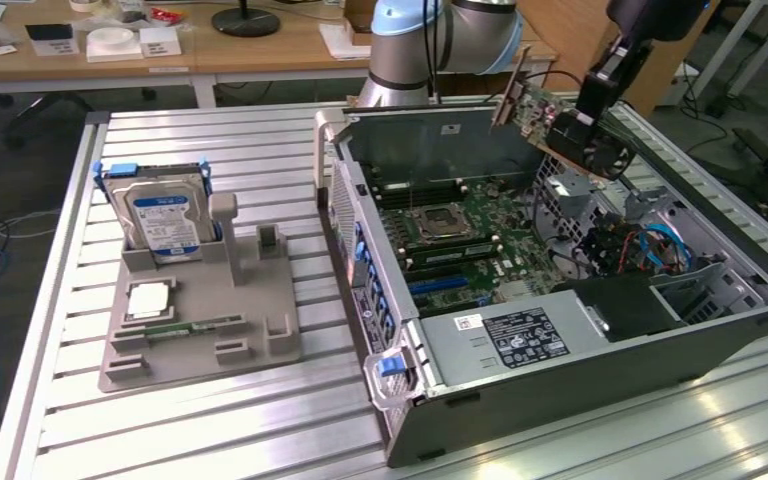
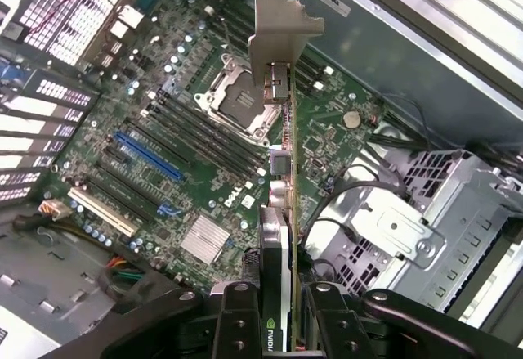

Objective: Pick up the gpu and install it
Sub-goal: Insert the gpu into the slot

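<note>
1. The gpu (image 1: 542, 102) hangs tilted in the air above the far end of the open computer case (image 1: 704, 330), touching none of the case
2. In the wrist view the gpu (image 2: 282, 179) is seen edge-on, its silver end bracket (image 2: 278, 28) at the end away from the gripper (image 2: 282, 326)
3. The gripper (image 1: 587, 118) has its jaws closed on the card, one of the fingers (image 2: 237, 318) pressed to each face
4. Below lies the motherboard (image 1: 478, 230) with its CPU socket (image 2: 237, 101) and a blue slot (image 2: 151, 150); the card is seated in no slot
5. A power supply (image 1: 518, 335) fills the case's near end
6. Well apart, on the exterior view's left, a grey holder (image 1: 197, 350) on the slatted table (image 1: 224, 430) keeps a hard drive (image 1: 164, 215) upright and a RAM stick (image 1: 195, 327) on its long edge
</note>
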